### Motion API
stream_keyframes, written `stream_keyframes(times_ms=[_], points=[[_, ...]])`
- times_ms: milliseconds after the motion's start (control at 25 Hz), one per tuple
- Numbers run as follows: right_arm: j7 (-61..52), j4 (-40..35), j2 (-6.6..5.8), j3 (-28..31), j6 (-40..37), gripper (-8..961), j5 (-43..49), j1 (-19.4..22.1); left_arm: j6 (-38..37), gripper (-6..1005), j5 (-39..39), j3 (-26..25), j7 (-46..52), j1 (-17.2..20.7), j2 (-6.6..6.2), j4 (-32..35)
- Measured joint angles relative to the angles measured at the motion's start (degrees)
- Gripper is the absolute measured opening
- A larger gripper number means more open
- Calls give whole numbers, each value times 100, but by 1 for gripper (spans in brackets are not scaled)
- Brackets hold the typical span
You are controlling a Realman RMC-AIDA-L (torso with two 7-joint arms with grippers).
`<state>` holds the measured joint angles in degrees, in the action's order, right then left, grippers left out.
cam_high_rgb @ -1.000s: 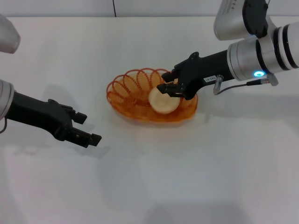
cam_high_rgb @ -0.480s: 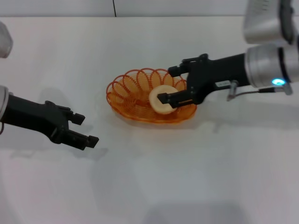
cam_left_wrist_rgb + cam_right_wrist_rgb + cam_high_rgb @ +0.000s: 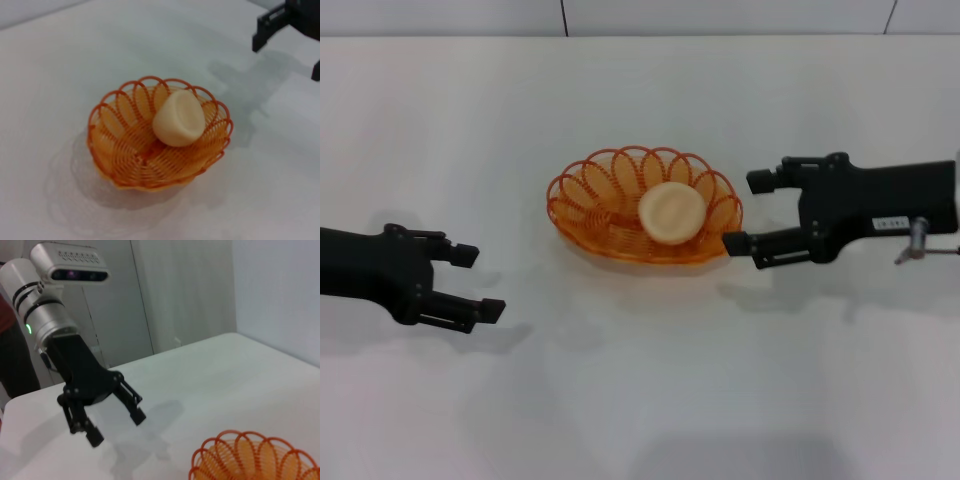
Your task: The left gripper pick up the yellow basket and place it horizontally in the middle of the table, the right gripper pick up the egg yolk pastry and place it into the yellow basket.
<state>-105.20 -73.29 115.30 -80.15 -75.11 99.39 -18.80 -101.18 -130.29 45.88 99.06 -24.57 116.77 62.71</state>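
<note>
1. The yellow basket (image 3: 644, 218) sits flat near the middle of the table (image 3: 640, 400).
2. The egg yolk pastry (image 3: 672, 213) lies inside the basket, toward its right half, leaning against the looped rim.
3. The right gripper (image 3: 748, 211) hovers just beside the basket's right end, jaws spread apart and holding nothing.
4. The left gripper (image 3: 480, 282) hangs well apart from the basket on the left, jaws likewise spread and empty.

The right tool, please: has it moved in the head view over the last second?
Yes. The right tool has drawn back rightward, off the yellow basket, leaving the egg yolk pastry inside.
</note>
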Motion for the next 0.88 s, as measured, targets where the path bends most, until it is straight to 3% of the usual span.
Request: stream_keyframes(times_ms=[360,880], points=[[36,-16,-12,20,-245,857,56,114,-162,888,67,-405,-535,306,-5,75],[370,52,-17,35,-75,851,155,122,-245,887,199,-663,-862,351,11,86]])
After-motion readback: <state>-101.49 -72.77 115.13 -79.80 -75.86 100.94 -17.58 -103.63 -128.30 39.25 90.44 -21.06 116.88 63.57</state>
